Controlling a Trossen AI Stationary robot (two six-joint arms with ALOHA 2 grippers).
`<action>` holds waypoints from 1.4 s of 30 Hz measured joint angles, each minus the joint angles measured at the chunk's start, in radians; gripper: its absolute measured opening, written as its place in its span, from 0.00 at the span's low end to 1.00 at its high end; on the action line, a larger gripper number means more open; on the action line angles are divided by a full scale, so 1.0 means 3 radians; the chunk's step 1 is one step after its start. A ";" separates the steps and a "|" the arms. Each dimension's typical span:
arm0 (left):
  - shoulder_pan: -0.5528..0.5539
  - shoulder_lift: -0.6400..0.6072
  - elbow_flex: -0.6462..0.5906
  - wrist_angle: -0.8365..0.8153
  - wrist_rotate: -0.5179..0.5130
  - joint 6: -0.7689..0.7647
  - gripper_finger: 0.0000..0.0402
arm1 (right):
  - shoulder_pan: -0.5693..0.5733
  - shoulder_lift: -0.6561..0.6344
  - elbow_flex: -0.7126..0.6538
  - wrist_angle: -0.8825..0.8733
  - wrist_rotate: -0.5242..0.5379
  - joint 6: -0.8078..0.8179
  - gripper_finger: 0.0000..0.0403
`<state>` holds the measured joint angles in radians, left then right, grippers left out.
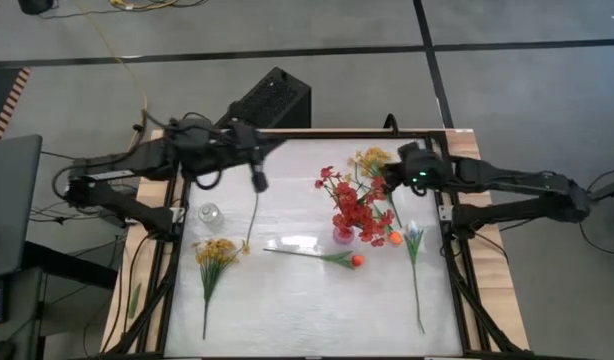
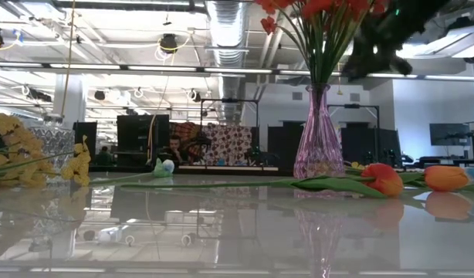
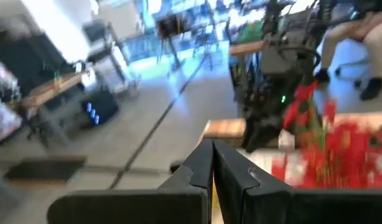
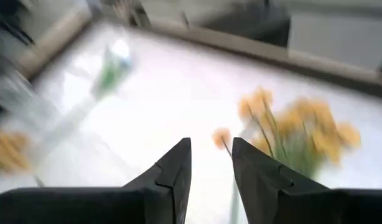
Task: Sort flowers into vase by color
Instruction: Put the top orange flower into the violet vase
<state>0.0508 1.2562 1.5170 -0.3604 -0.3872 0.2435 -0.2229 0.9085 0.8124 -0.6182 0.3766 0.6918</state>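
Observation:
A pink glass vase (image 1: 343, 236) (image 2: 318, 139) stands mid-table holding red blossom sprays (image 1: 352, 205). A yellow spray (image 1: 372, 160) (image 4: 297, 130) lies at the far right. My right gripper (image 1: 390, 178) (image 4: 211, 162) hovers open just short of it, slanting down, with nothing between its fingers. My left gripper (image 1: 257, 182) (image 3: 213, 162) is shut and raised above the far end of a white tulip's stem (image 1: 252, 218), whose bud (image 2: 166, 165) rests on the table. Another yellow spray (image 1: 217, 250) lies at the left.
A clear glass vase (image 1: 209, 213) stands near the left edge. An orange tulip (image 1: 357, 261) lies in front of the pink vase, a second orange bud (image 1: 395, 238) to its right. A pale tulip (image 1: 415, 236) lies along the right side. A black box (image 1: 272, 98) sits beyond the far edge.

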 joint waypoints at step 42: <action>0.0055 -0.1333 -0.1680 0.0441 0.0311 -0.1269 0.00 | -0.0218 0.1387 0.0242 -0.0501 -0.0851 -0.0188 0.07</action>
<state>0.0673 0.8562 1.0130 -0.2280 -0.2939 -0.1371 -0.2883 1.3246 0.8849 -0.7684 0.1214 0.6355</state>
